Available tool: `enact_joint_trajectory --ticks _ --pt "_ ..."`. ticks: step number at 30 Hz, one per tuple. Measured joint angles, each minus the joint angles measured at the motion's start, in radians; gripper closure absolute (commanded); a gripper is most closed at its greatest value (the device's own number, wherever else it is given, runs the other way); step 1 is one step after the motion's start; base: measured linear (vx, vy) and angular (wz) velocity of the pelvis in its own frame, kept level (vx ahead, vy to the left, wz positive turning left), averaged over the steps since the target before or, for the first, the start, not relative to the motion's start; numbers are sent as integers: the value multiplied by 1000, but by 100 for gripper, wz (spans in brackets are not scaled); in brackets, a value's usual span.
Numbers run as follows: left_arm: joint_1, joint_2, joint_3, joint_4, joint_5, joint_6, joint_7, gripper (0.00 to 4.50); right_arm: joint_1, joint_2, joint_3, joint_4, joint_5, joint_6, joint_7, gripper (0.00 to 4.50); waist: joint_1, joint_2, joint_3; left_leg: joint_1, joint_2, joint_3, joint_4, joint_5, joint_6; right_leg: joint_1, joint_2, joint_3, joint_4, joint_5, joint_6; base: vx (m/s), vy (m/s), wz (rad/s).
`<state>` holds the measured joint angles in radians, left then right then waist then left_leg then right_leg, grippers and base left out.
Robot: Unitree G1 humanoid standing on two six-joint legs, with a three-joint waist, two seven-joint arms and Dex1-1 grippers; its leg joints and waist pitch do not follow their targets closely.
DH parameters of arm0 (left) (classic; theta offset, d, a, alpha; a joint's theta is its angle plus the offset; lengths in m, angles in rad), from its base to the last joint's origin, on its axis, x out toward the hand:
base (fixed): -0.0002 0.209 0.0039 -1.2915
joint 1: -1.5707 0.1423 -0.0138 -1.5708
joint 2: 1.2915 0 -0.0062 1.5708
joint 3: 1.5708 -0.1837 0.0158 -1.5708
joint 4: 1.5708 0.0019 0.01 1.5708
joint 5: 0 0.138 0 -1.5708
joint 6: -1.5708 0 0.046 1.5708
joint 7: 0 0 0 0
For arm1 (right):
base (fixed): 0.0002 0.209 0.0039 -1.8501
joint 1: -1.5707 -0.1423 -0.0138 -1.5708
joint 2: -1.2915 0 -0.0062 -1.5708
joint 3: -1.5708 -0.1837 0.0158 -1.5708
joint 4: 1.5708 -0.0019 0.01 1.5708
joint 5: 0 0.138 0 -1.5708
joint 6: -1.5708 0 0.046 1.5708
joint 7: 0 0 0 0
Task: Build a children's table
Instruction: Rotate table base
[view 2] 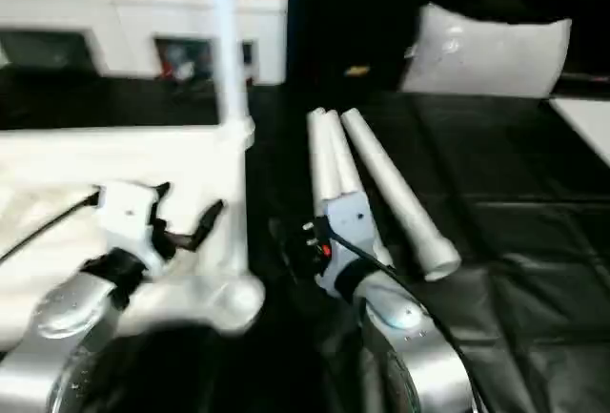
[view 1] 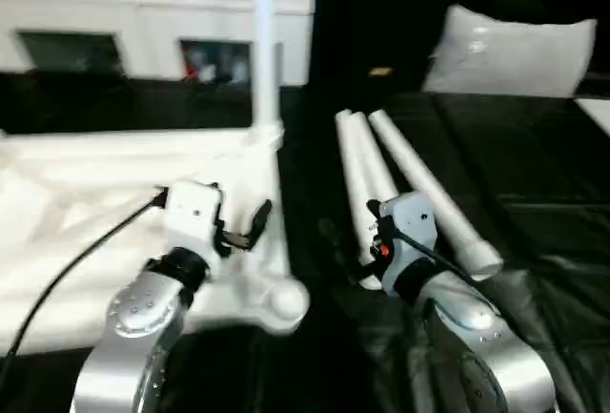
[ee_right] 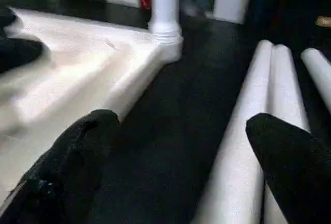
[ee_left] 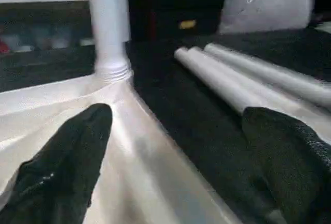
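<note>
The white tabletop (view 1: 95, 194) lies upside down on the left of the black surface. One white leg (view 1: 263, 51) stands upright in its far right corner socket. The near right corner socket (view 1: 283, 304) holds nothing. Three more legs (view 1: 381, 179) lie side by side to the right of the tabletop. My left gripper (ee_left: 170, 172) hangs open over the tabletop's right rim (ee_left: 155, 157), with nothing between its fingers (ee_left: 62, 167). My right gripper (ee_right: 181, 167) is open above the dark gap between the tabletop and the lying legs (ee_right: 269, 105), one finger (ee_right: 295, 157) over the legs.
A grey-white pillow-like bag (view 1: 510, 51) rests at the back right. White cabinets (view 1: 143, 12) stand along the back left. A black cable (view 1: 76, 260) runs from my left wrist across the tabletop. A flat white board edge (view 1: 599, 113) shows at the far right.
</note>
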<state>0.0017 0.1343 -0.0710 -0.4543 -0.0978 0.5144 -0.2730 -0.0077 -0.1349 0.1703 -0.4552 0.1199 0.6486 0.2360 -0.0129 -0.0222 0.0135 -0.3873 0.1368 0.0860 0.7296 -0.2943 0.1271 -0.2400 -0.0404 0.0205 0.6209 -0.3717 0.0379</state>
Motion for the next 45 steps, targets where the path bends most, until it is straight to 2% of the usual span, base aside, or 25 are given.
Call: enact_joint_trajectory --ticks 1,2,3,4,5,6,7,9,11,15,18,19,20,22,23,24,26,27,29,30,32,33,37,41,45 --pt "6 2 5 -3 -2 -1 2 6 -9 1 -4 -1 -3 1 -2 0 20 19 0 -15 9 1 -51 19 -36 10 21 -8 -2 0 0 -54 52 12" --pt "19 11 22 -6 -4 -3 4 6 -24 10 1 1 -5 4 -5 0 36 29 1 -6 25 -15 -52 13 -137 5 28 -30 23 -8 -10 0 0 0" --pt "41 25 58 -2 -3 -3 11 6 -42 35 33 1 -2 6 -6 0 30 24 2 3 24 -25 -49 14 -167 -35 10 -58 93 -17 -8 50 -76 -14" --pt "46 30 77 5 -1 -2 17 6 -44 44 53 -4 3 6 -6 0 24 16 1 8 18 -27 -50 14 -167 -76 -3 -59 143 1 1 -53 -74 -16" --pt "43 30 77 5 -2 0 16 6 -40 43 57 -8 4 16 -10 0 16 11 0 12 9 -25 -45 18 -175 -119 -28 -44 119 45 20 -61 -61 -2" --pt "35 28 71 4 -4 0 15 6 -37 39 52 -10 3 21 -14 0 14 -8 -4 10 -6 -16 -41 18 -175 -140 -53 -21 70 69 33 -217 12 8" --pt "28 21 66 4 -5 0 14 6 -29 34 41 -12 2 26 -17 0 12 -9 -5 9 -6 -9 -39 18 -175 -143 -55 -13 71 82 38 -138 -8 5" --pt "30 14 39 -4 -9 0 5 6 -27 31 23 -10 -5 49 -34 0 12 -7 0 10 1 3 -77 35 -191 -145 -50 -10 52 102 29 -102 -25 -1" --pt "31 23 37 -4 -15 0 3 6 -28 41 13 -10 -7 68 -48 0 14 -4 3 21 10 5 -102 49 -204 -135 -40 -11 25 118 12 -86 -43 -5" --pt "32 41 46 -5 -16 0 -1 6 -32 56 24 -11 -6 86 -55 0 12 -1 17 36 24 14 -104 54 -216 -123 -32 -10 18 126 8 -93 -22 -4" --pt "32 45 45 -5 -16 1 -7 6 -32 57 25 -11 -5 91 -57 0 13 1 21 37 26 17 -104 56 -220 -126 -33 -10 18 129 9 -66 -5 -1" --pt "32 49 45 -5 -16 2 -7 6 -33 62 25 -11 -3 97 -57 0 12 2 23 40 31 29 -103 57 -221 -136 -28 -3 17 132 10 -65 13 -22" --pt "33 51 51 -5 -16 4 -6 6 -39 70 24 -11 3 113 -59 0 21 2 24 44 44 56 -98 57 -221 -146 -12 20 19 133 11 -65 13 -22" --pt "31 50 55 -5 -16 13 -3 6 -41 78 22 -11 6 133 -66 0 19 0 24 49 49 76 -95 56 -220 -160 0 51 21 133 12 -35 30 -46" --pt "29 50 52 -5 -15 13 -3 6 -42 79 21 -11 6 137 -68 0 19 -3 22 46 47 84 -93 53 -215 -160 4 70 21 137 17 29 62 -66" --pt "27 52 47 -5 -14 14 0 6 -42 73 18 -11 6 137 -73 0 18 -4 21 40 38 84 -85 48 -207 -165 18 105 17 154 25 35 80 -52" --pt "23 53 42 -5 -14 13 3 6 -42 70 3 -11 4 138 -76 0 14 -3 21 36 35 89 -64 27 -193 -172 34 147 8 171 40 10 126 -62" --pt "21 54 44 -5 -14 14 4 6 -42 71 1 -10 3 137 -76 0 5 -4 21 33 32 87 -64 25 -188 -174 29 134 2 175 36 11 95 -25" --pt "21 45 48 -5 -17 18 9 6 -44 75 3 -8 3 137 -78 0 -10 -3 22 28 30 83 -64 27 -183 -172 2 92 -13 193 7 8 36 1" --pt "21 36 57 -5 -20 23 19 6 -56 84 8 1 3 140 -79 0 -13 3 25 29 32 77 -64 27 -183 -165 -13 56 -18 199 -11 0 0 0" --pt "14 35 63 -5 -21 26 26 6 -98 81 16 6 1 155 -82 0 -15 3 25 32 42 64 -67 28 -185 -155 -21 11 -28 201 -33 0 0 0" --pt "14 37 63 -5 -21 29 26 6 -114 75 18 6 -5 159 -83 0 -14 0 24 31 46 62 -69 31 -190 -153 -21 0 -30 201 -33 5 -51 13" --pt "14 66 48 -5 -25 36 1 6 -164 52 18 38 -20 213 -95 0 -5 -13 16 27 53 58 -88 45 -214 -163 -18 -5 -21 194 3 -5 -74 5" --pt "0 126 35 -7 -52 58 -65 6 -232 43 22 99 -37 284 -93 0 -9 -10 17 22 56 55 -109 64 -232 -181 -11 -7 -6 191 -7 -4 -86 -1" --pt "-11 213 31 -12 -88 68 -172 6 -326 50 18 162 -30 354 -85 0 -6 -5 20 22 68 53 -112 70 -242 -182 1 -10 -5 193 -19 -3 -29 -2"
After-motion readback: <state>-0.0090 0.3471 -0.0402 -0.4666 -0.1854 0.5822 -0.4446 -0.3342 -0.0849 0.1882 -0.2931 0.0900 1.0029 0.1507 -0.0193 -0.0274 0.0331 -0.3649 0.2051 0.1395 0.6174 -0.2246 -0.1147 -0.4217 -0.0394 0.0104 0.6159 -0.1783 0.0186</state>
